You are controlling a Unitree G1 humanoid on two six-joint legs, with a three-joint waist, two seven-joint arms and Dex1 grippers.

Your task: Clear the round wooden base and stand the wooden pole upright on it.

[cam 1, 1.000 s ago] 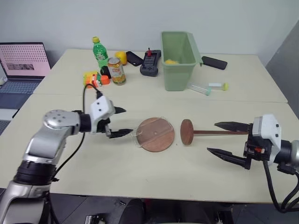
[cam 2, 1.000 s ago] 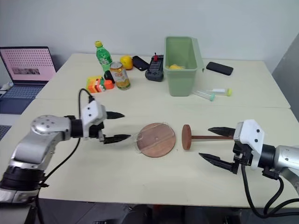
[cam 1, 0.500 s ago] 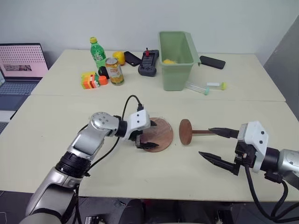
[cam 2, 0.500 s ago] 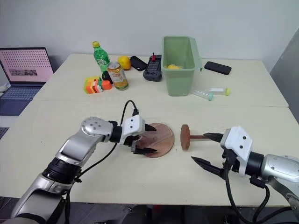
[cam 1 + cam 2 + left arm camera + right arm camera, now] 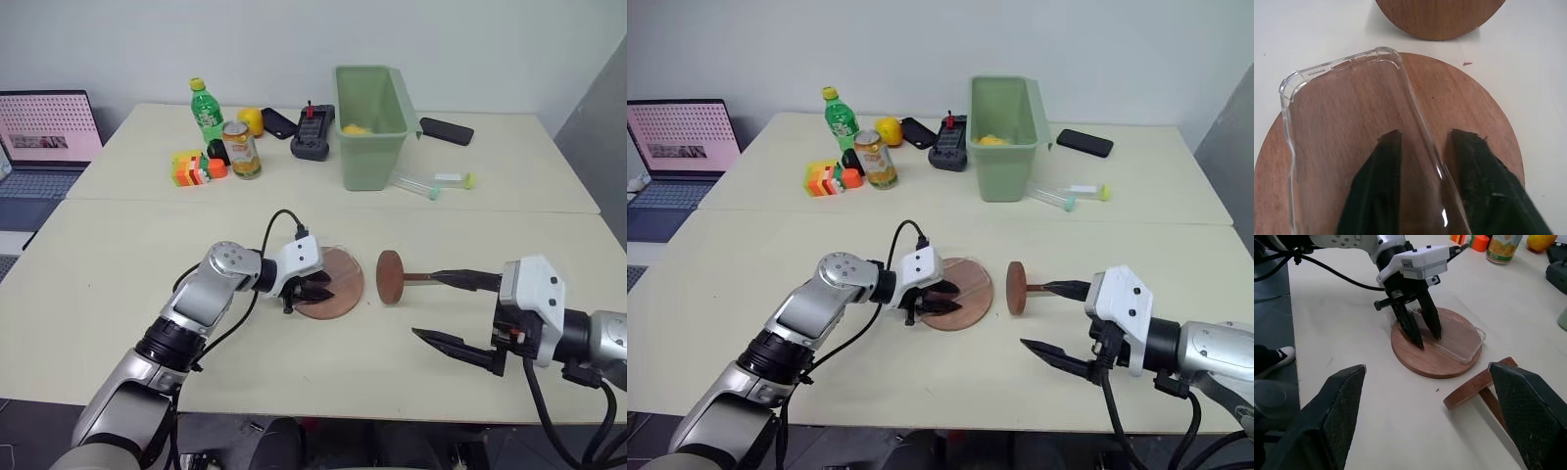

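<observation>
**Left gripper straddles phone case on the base**

Nearest, the right gripper (image 5: pixel 453 311) hangs with its fingers spread wide around the free end of the wooden pole (image 5: pixel 416 275), which lies flat on the table (image 5: pixel 118 294), its dark disc end just beside the round wooden base (image 5: pixel 341 289). On that base lies a clear phone case (image 5: pixel 1347 127). The left gripper (image 5: pixel 1422 330) reaches down onto it, fingers narrowly parted either side of the case's long edge; whether they pinch it I cannot tell. Farther back stand a green bin (image 5: pixel 370 127), a bottle (image 5: pixel 206 111) and a can (image 5: pixel 242 149).
</observation>
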